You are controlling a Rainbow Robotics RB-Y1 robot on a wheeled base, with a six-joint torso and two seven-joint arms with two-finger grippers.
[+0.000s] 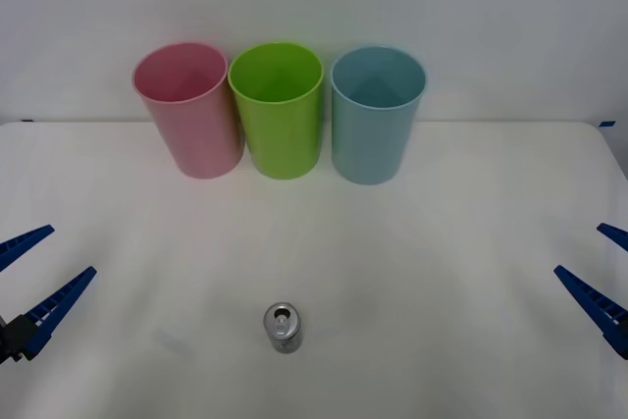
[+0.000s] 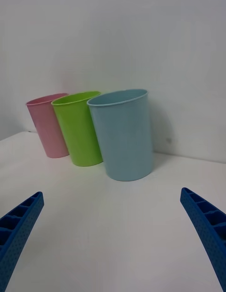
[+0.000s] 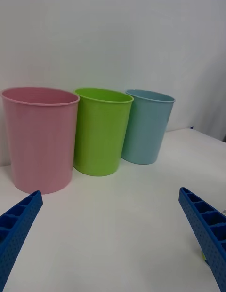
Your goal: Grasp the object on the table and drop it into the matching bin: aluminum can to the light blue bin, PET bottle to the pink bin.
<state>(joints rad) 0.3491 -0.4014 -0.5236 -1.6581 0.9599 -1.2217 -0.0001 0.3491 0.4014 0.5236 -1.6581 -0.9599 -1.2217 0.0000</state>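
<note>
Small silver aluminum can (image 1: 282,327) stands upright on the white table (image 1: 442,272), well apart from the light blue plastic bin (image 1: 377,117). Left gripper (image 1: 27,277) and right gripper (image 1: 601,278) wait spread, empty, at opposite edges. Grasp not begun; approach comes next.

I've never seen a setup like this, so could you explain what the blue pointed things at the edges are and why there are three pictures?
They are a two-armed robot's jaws. The front view looks down from above the arms: the left gripper and right gripper wait open at the sides, holding nothing. The other two pictures come from cameras on each wrist. On the wide white table stands a small silver metal drink can, upright and untouched. At the back stand three plastic cup-shaped bins in a row: a pink bin, a lime green bin and a light blue bin.
</note>
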